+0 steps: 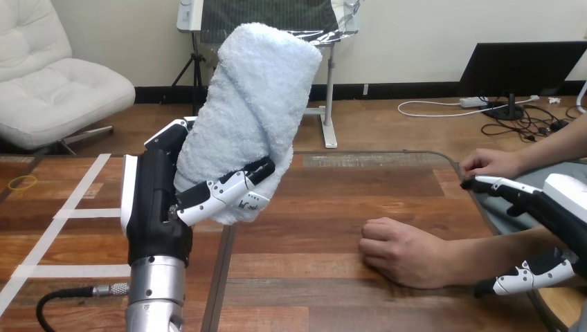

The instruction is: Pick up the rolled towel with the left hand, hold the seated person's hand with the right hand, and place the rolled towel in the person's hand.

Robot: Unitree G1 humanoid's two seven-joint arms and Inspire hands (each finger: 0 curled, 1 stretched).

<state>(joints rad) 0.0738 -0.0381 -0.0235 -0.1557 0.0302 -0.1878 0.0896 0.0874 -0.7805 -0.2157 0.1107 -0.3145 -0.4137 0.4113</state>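
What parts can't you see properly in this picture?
Head view: the lower end of the rolled towel, behind the left hand.
Head view: the right hand, cut by the right edge.
Head view: the palm of the person's closed hand, turned down onto the table.

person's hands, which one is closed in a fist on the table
The nearer hand, curled into a fist on the wood of the table. The farther hand lies flatter, back at the right edge.

Left hand (156,200) black with a white shell along its back, black-and-white jointed fingers (221,190), silver forearm (156,297) below the hand, right hand (547,207) black under a white shell
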